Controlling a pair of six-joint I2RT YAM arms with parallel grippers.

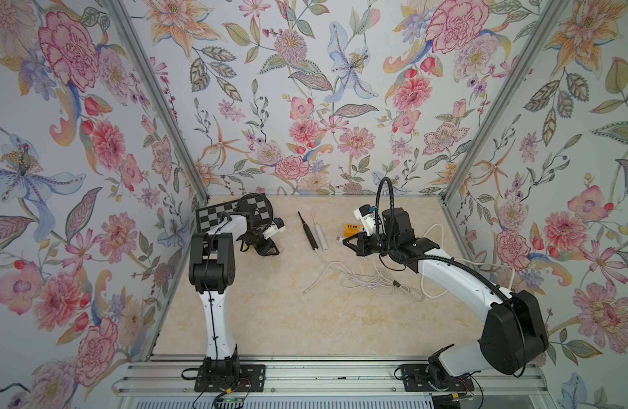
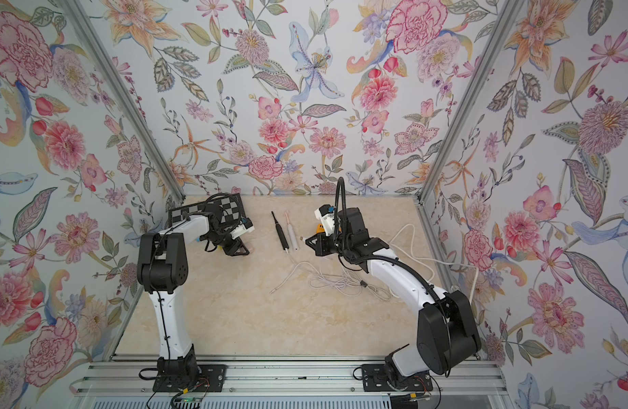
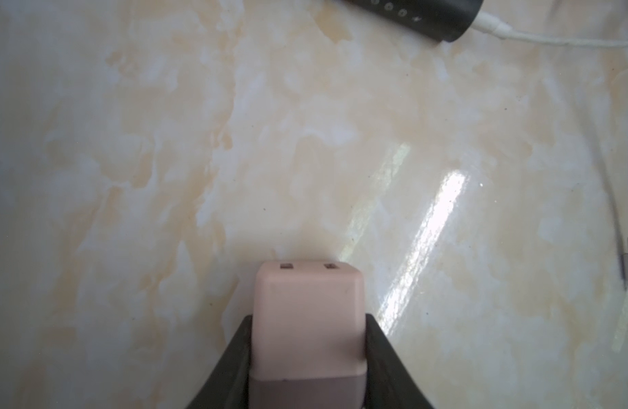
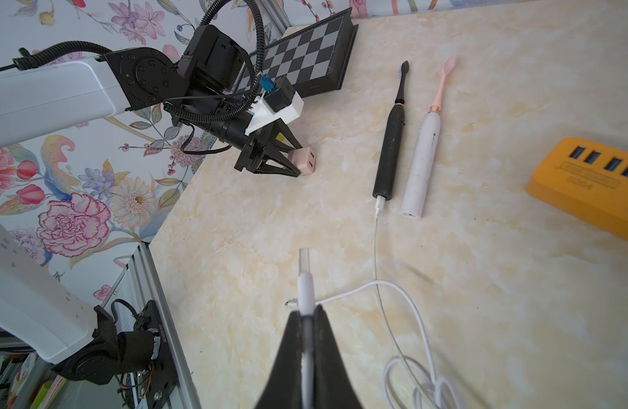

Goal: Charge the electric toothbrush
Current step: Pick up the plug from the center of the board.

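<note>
Nearest the lens, a pink charger block (image 3: pixel 305 294) is seen clamped between the jaws of the left gripper (image 3: pixel 308 340), its two ports turned outward, close over the table (image 1: pixel 270 318). An orange hub (image 4: pixel 588 184) is seen lying untouched near the right arm. The black toothbrush (image 4: pixel 388 155) is laid flat mid-table just beside a white toothbrush (image 4: pixel 420 159), with a thin cable (image 4: pixel 376 248) already seated in its base. A white USB plug (image 4: pixel 304 283) is pinched by the clenched right gripper (image 4: pixel 307 311), its metal tongue projecting. Whether plug and seated cable are one lead cannot be told through the tangle, so the wrong lead might be mated. If slack runs out, the toothbrush could be dragged or unplugged. A tilted plug could be jammed against a port, or the block twisted in its grip.
</note>
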